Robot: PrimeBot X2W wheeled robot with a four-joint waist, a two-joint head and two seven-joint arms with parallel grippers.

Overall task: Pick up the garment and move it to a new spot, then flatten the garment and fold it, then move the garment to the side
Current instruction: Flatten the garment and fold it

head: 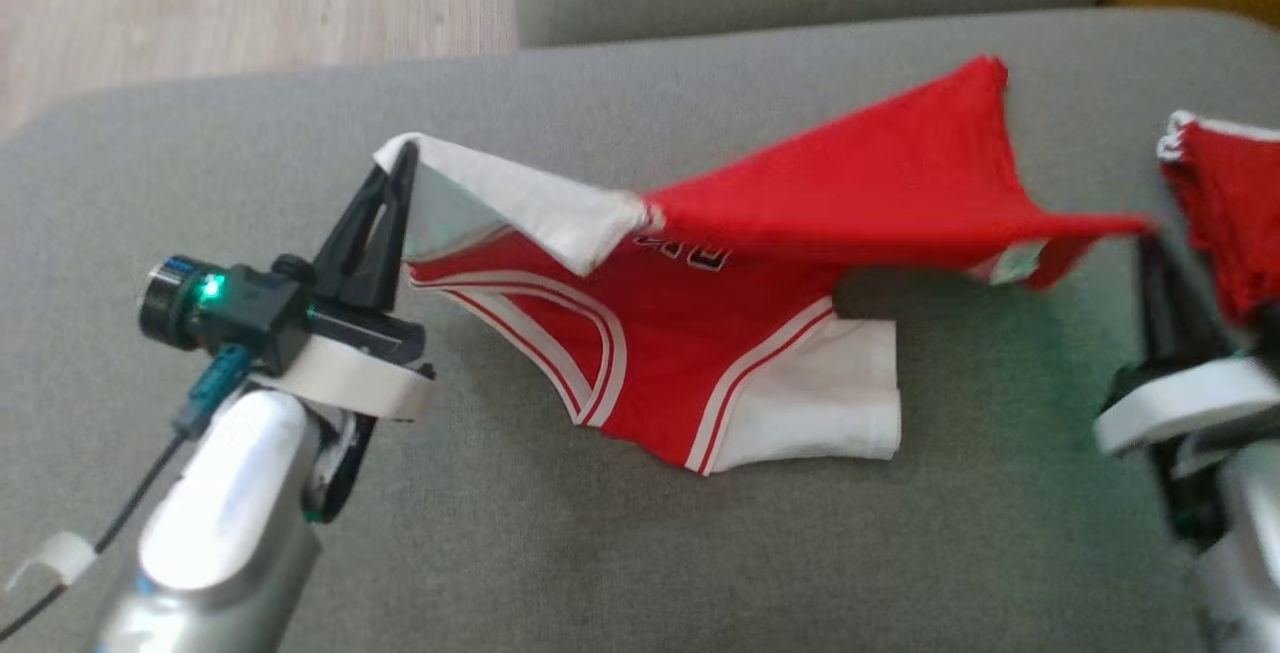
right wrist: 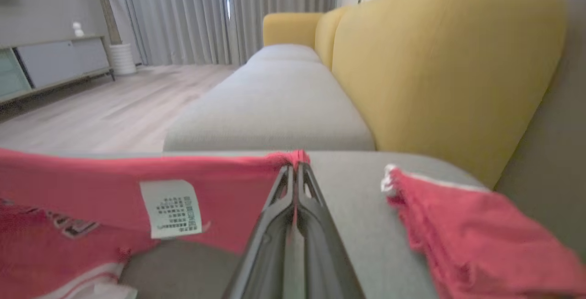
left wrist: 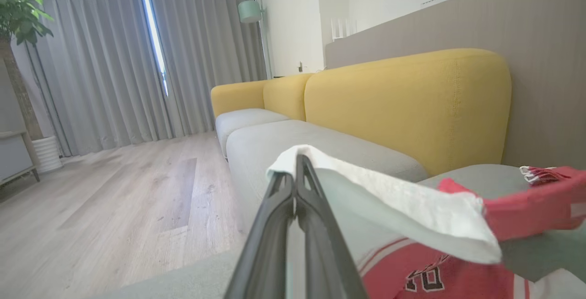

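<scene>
The red-and-white basketball jersey (head: 700,333) lies mid-cushion on the grey sofa seat (head: 600,553). Its lower half rests flat while the upper layer is lifted and stretched between the two claws. The left gripper (head: 403,158), at the jersey's 9 o'clock, has its fingers pressed together on a white hem corner. The right gripper (head: 1150,238), at its 3 o'clock, is pinched shut on a red corner, and the right wrist view shows cloth just poking past the fingertips. That hold looks thin, so a harder pull apart would probably slip the red corner free and drop that side in a heap. Uneven height between the arms could also twist the raised layer and lay the fold crooked. A second red garment (head: 1225,213) with white trim sits bunched at 3 o'clock, just beside the right claw, and a sweep outward may snag it or drag it along. The jersey is thin, smooth, limp knit that sags between the holds, with white banding curving around the armholes and dark lettering partly hidden under the flap. A small white care label (right wrist: 171,207) hangs on the inner face. The seat is a coarse woven fabric with rounded edges, likely grippy enough to hold the lower layer, and a plump yellow backrest (right wrist: 435,61) rises at 1 o'clock.
</scene>
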